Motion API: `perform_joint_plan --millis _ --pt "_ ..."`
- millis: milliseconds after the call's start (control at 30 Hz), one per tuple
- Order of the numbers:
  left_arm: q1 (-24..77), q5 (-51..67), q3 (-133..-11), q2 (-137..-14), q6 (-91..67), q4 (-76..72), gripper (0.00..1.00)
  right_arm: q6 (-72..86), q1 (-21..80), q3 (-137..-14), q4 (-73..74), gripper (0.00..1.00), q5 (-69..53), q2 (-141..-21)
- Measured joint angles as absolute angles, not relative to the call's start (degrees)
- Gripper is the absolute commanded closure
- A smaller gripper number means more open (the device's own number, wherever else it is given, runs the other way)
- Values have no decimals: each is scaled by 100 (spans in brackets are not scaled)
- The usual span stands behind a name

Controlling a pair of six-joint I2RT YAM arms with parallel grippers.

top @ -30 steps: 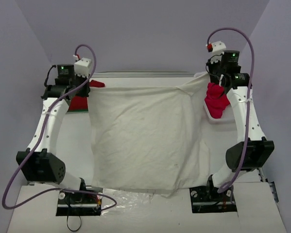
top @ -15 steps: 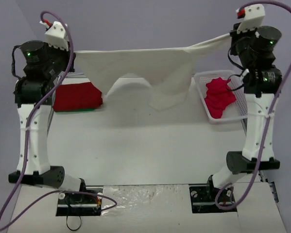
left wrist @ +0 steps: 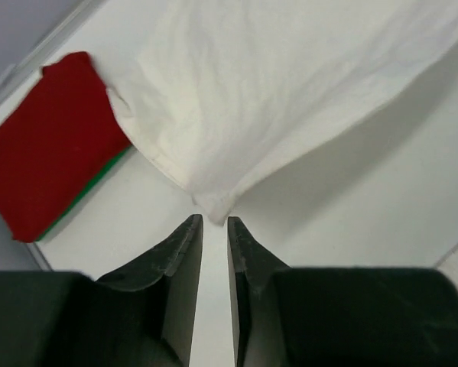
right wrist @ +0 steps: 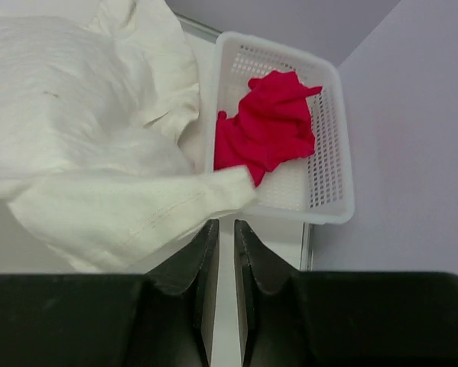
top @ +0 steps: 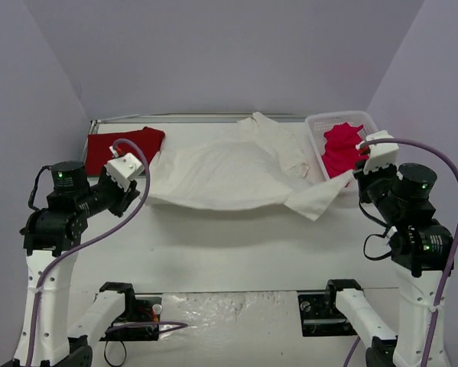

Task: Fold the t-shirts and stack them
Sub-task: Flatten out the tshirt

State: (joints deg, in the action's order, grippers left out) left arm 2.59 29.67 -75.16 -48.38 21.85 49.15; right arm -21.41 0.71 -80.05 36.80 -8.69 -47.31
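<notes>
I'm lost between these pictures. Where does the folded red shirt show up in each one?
Top view: the red shirt lies at the far left, beside the cream shirt.
Left wrist: the red shirt is at upper left, next to the cream shirt.
Right wrist: not in it.
Shared landmark: the cream shirt, seen in all three.

the left pincer (left wrist: 211,222) is black. just past its tips the big t-shirt (left wrist: 290,92) is plain cream-white. off to its left the folded t-shirt (left wrist: 45,145) is red, with a green strip (left wrist: 91,183) under it. the right pincer (right wrist: 225,224) is black too. past it the crumpled t-shirt (right wrist: 267,126) is pinkish-red, in a white basket (right wrist: 326,176) with little holes.
</notes>
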Motion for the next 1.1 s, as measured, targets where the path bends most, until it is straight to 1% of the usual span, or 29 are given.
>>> perform_joint_plan --millis 33,67,100,133,167,233,300,367,400,433,467,500,533,567,667,700,833,967,1100 --pt "259 3205 -7502 -4877 2449 5212 82 -2163 71 -7924 3850 69 -869 -4633" --pt "259 3424 -7502 -4897 2722 5509 78 -2152 71 -7905 3968 58 -864 -4580" --pt "259 3627 -7524 -4884 3006 5833 73 -2198 67 -7907 4038 49 -864 -4534" --pt "259 3782 -7572 -4858 3223 6114 70 -2255 67 -7922 4106 37 -878 -4504" --pt "259 3935 -7649 -4816 3430 6388 70 -2268 67 -7959 4167 34 -882 -4466" --pt "259 4180 -7907 -4740 3828 6879 69 -2373 67 -8119 4230 33 -886 -4438" --pt "259 4340 -8149 -4698 4077 7113 69 -2412 67 -8302 4228 35 -886 -4519" --pt "259 4442 -8221 -4580 4174 7135 69 -2418 67 -8440 4174 41 -954 -4698" --pt "261 4466 -8211 -4523 4139 7102 71 -2416 67 -8447 4121 49 -1013 -4818" --pt "261 4471 -8134 -4484 4045 6954 74 -2429 67 -8440 4086 60 -1094 -4969" --pt "261 4451 -7996 -4480 3916 6753 81 -2443 67 -8414 4042 66 -1223 -5151" --pt "261 4399 -7815 -4515 3684 6499 91 -2453 67 -8346 3972 83 -1363 -5365" --pt "261 4340 -7607 -4604 3461 6211 96 -2497 67 -8263 3913 92 -1496 -5577" --pt "261 4263 -7328 -4772 3208 5802 98 -2502 67 -8149 3852 100 -1686 -5876" --pt "261 3979 -6816 -5686 2528 4934 98 -2567 73 -7983 3743 100 -1999 -6698" --pt "261 3894 -6775 -6036 2351 4720 98 -2604 99 -7940 3680 100 -2080 -7201" --pt "340 3527 -6805 -7662 1850 4128 98 -2694 351 -7961 3520 100 -2001 -8495" --pt "628 3157 -6967 -8484 1492 3968 98 -2735 928 -8357 3487 100 -1678 -9697" --pt "1074 2755 -7242 -9008 1302 3780 98 -2738 1323 -9194 3424 100 -1468 -10851"
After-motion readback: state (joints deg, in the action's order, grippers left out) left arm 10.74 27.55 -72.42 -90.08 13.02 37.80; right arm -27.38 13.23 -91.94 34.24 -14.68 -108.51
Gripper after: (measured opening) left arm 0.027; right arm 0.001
